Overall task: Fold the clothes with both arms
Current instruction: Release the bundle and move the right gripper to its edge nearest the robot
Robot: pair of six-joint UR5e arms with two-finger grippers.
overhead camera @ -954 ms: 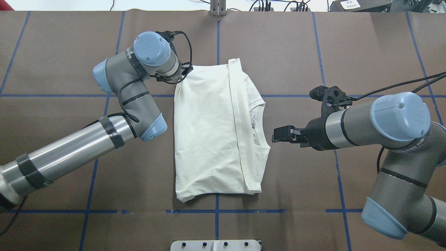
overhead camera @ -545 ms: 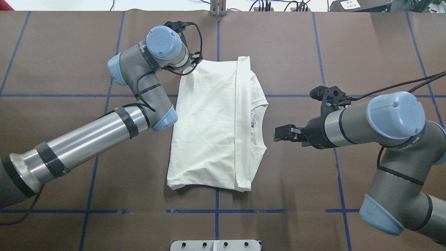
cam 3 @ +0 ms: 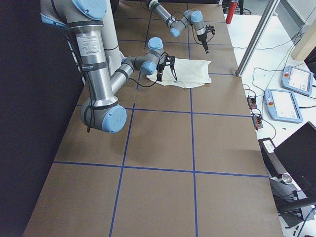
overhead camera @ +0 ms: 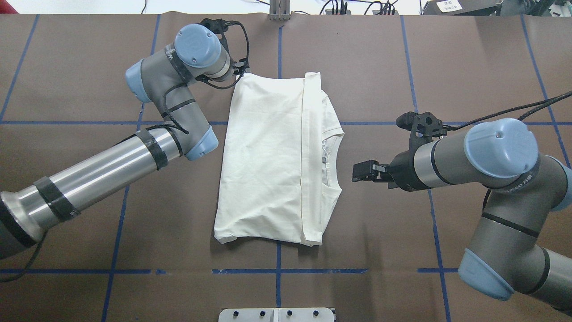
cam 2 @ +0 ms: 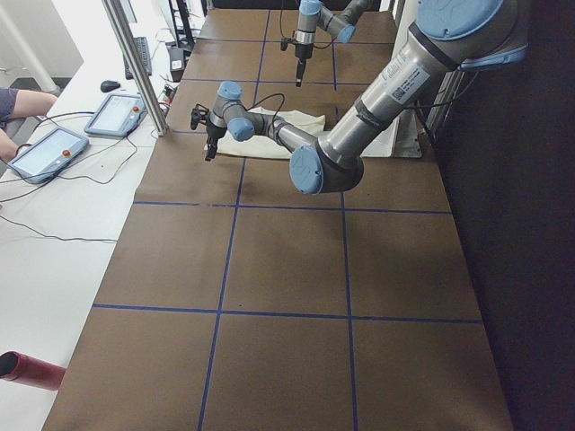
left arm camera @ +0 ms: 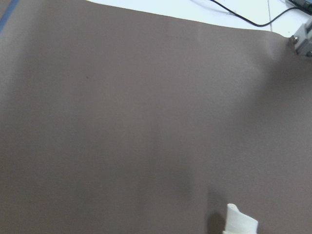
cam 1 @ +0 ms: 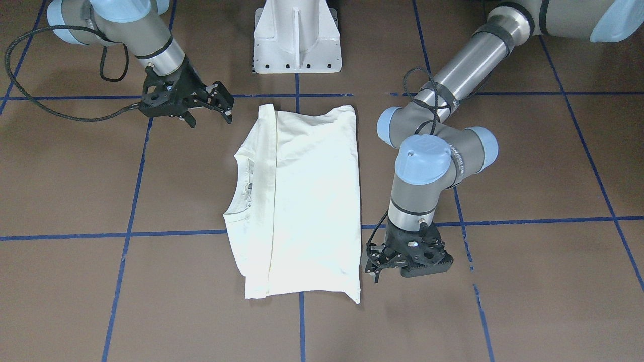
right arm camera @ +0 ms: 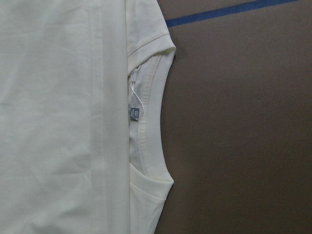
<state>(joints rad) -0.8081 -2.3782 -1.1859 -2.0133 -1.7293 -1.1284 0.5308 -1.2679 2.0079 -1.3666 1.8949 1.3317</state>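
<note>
Cream shirt (overhead camera: pixel 263 156), blue-gridded brown table (overhead camera: pixel 67 67)

Brown table (overhead camera: pixel 357 67), blue tape grid (overhead camera: pixel 278 271), white pedestal (cam 1: pixel 297 35), tablet (cam 3: pixel 283 105) alongside

We bend our left arm (overhead camera: pixel 98 172) sharply at the wrist, left gripper (cam 1: pixel 402 264) pointing down at a slant, its jaws hidden from us. Our right arm (overhead camera: pixel 500 147) stretches out level, with the right gripper (cam 1: pixel 210 115) spread wide apart.
</note>
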